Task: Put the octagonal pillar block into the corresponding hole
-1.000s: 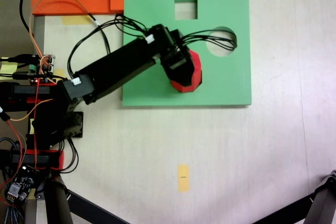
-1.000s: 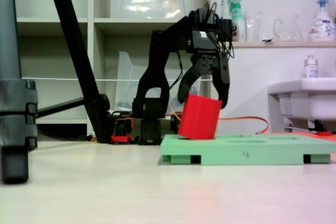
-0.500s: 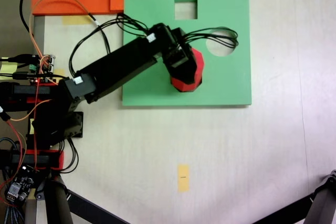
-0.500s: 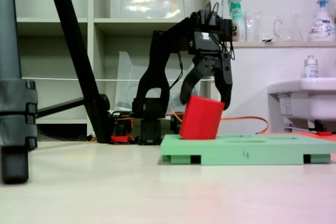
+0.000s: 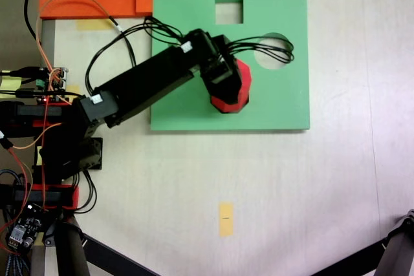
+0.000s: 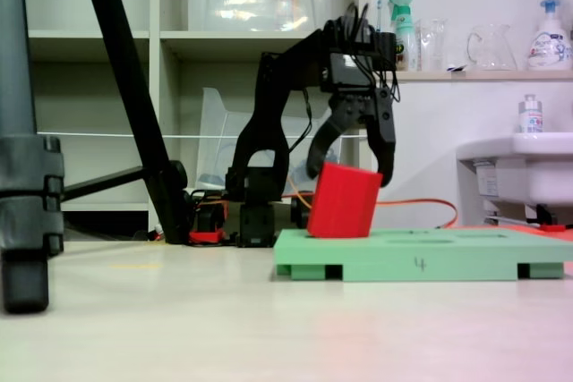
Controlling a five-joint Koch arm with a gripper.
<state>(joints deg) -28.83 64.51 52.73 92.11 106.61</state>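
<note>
block (image 6: 344,201) tilted on board (image 6: 448,252) (left part), pincer (image 6: 351,170) above

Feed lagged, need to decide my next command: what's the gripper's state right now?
Gripper: partly shut, jaws closed on the top of the tilted red foam octagonal block, which rests on the green foam board.

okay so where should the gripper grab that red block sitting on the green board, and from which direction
Probably from above, closing on two opposite flat side faces near the top of the red block. It stands tilted on the green board, one lower edge sunk, so its upper sides are free. The gripper already straddles its top with jaws closed on it.
</note>
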